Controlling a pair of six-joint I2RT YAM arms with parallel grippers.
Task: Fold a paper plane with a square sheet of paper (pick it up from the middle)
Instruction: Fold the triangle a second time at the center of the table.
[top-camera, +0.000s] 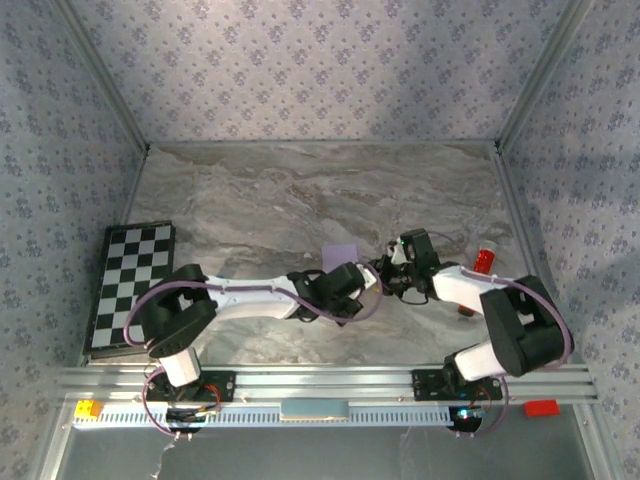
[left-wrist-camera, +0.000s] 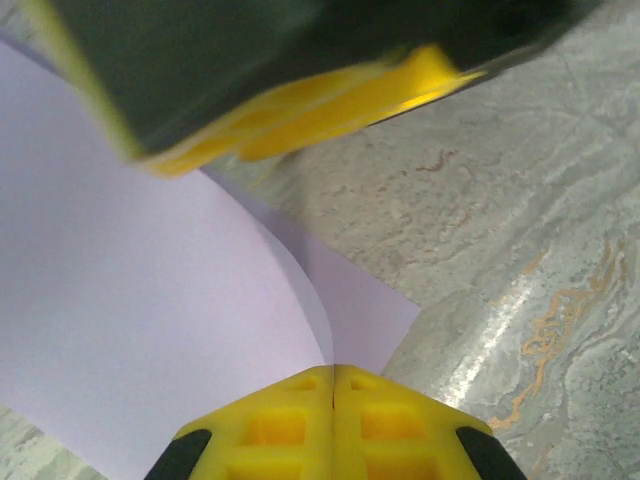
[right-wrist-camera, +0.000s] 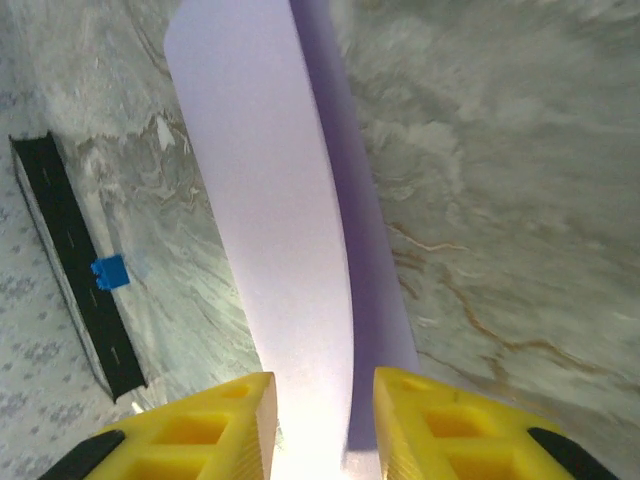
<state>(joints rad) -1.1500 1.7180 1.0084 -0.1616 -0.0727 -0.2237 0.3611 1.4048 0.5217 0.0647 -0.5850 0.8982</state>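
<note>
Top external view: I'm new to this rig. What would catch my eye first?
The two arms meet mid-table over a pale lilac sheet of paper. Up close, the left end effector is shut on the curled sheet, which also runs between the parted fingers of the right end effector. A chequered board lies at the table's left edge.

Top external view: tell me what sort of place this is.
Likely a robot test cell: left arm and right arm bolted to an aluminium rail, a marble-look tabletop walled by patterned panels, and a chequered board.
</note>
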